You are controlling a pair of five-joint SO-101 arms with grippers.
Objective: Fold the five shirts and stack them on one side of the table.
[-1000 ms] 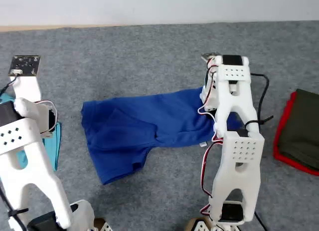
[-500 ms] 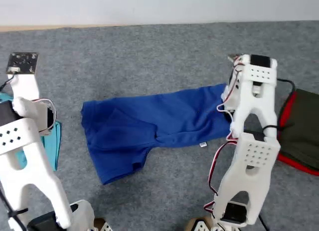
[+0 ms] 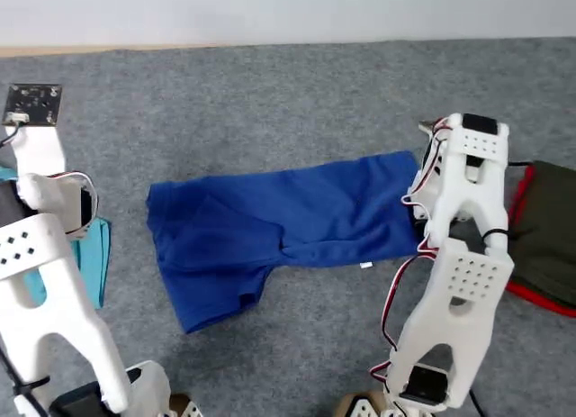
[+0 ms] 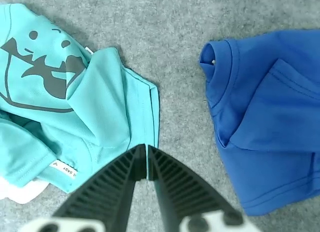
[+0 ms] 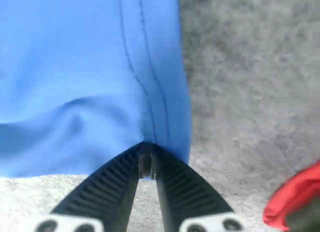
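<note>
Right gripper (image 5: 145,162): jaws shut, pressing on top of the hem edge of the blue shirt (image 5: 85,76), grey table (image 5: 250,81) just past the hem. Red cloth (image 5: 295,202) of the folded stack sits near that gripper.

Left gripper (image 4: 147,159): jaws closed together, nothing between them. It hangs over the right edge of the teal shirt (image 4: 75,101). The teal shirt is crumpled, dark print facing up.

High view: left arm (image 3: 45,282) stands at the near left, over the teal shirt (image 3: 94,255). Right arm (image 3: 459,255) stands at the near right, with its wrist over the blue shirt's right end. The blue shirt (image 3: 270,228) lies mid-table, stretched left to right. It is partly folded, with one sleeve flap sticking out toward the near side. The folded stack (image 3: 540,237), dark olive on red, lies at the right table edge, just beside the right arm and apart from the blue shirt. Farther back there is grey table (image 3: 270,93), then a pale wall strip.
</note>
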